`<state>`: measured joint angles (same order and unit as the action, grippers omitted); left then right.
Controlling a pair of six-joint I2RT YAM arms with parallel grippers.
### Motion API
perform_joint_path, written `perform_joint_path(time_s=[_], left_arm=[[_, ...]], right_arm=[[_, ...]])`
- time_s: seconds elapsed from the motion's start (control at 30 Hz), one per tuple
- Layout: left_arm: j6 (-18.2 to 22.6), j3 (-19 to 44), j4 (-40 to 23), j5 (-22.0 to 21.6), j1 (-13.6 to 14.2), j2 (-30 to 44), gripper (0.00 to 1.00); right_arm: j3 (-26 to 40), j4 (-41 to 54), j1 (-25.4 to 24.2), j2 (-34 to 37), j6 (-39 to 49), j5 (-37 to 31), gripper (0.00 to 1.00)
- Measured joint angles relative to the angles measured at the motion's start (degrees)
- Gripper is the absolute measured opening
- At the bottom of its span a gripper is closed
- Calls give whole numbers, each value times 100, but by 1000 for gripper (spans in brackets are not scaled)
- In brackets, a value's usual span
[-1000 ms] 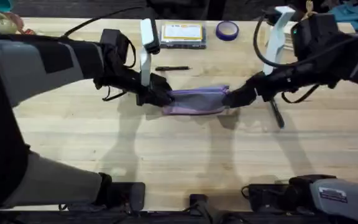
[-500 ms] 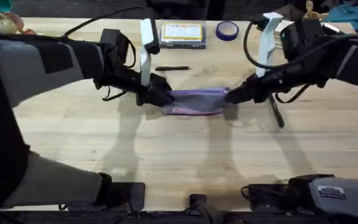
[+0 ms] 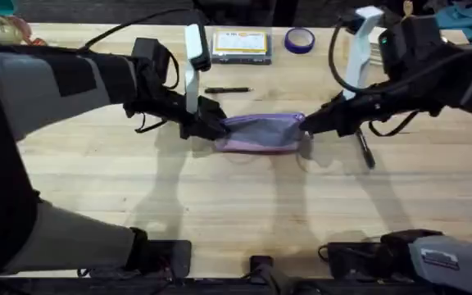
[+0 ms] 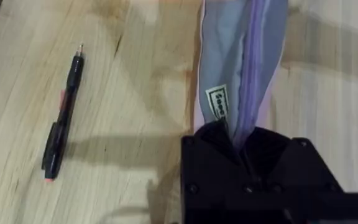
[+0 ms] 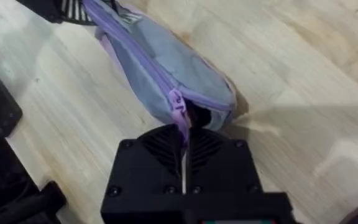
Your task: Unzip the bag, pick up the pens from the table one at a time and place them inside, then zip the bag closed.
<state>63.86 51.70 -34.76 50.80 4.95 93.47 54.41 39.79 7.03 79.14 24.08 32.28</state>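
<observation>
Left pincer (image 3: 216,129) clamps pouch (image 3: 262,132) end; right pincer (image 5: 182,138) pinches zipper pull (image 5: 176,99). Judgement: pull straight along zipper, keep fabric taut.

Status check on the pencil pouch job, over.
Left gripper shut on the bag, far end from the pull. Right gripper shut on zipper pull. Zipper closed. Two pens on table, nothing blocking.
</observation>
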Motion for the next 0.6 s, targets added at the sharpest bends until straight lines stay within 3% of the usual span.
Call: perform_joint_path(time_s=[0.3, 0.6], left_arm=[[-17, 0, -17, 38, 5, 0, 43], [-17, 0, -16, -115, -54, 0, 43]], right_arm=[[7, 12, 240, -501, 0, -135, 31], [9, -443, 1022, -501, 7, -729, 31]])
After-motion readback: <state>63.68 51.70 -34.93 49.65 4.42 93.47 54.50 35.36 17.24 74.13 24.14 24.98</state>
